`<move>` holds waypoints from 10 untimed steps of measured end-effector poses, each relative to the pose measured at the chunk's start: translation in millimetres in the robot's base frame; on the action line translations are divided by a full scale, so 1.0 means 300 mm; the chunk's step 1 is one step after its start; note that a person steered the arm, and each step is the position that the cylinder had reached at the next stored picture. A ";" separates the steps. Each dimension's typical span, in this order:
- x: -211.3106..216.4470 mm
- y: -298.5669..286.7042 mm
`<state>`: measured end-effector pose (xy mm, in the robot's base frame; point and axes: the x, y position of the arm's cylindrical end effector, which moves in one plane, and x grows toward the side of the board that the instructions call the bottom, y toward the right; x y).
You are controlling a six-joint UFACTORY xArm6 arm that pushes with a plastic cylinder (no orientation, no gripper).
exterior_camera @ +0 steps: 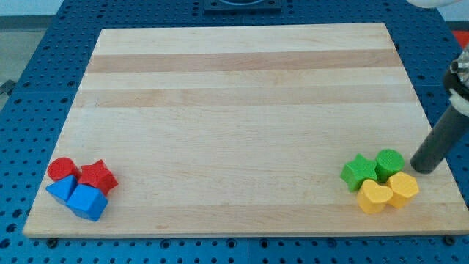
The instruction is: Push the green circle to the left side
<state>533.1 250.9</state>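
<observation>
The green circle [390, 163] stands on the wooden board near the view's bottom right. It touches a green star [358, 171] on its left and a yellow hexagon [402, 189] below it. A yellow heart [374, 197] lies below the star. My tip [421, 168] is a dark rod coming down from the view's right edge. Its end rests on the board just to the right of the green circle, a small gap away.
At the view's bottom left a cluster holds a red circle [61, 169], a red star [97, 177], a blue triangle [62, 188] and a blue block [88, 202]. The wooden board [242, 95] lies on a blue perforated table.
</observation>
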 end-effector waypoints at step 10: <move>-0.208 -0.456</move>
<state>470.6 114.1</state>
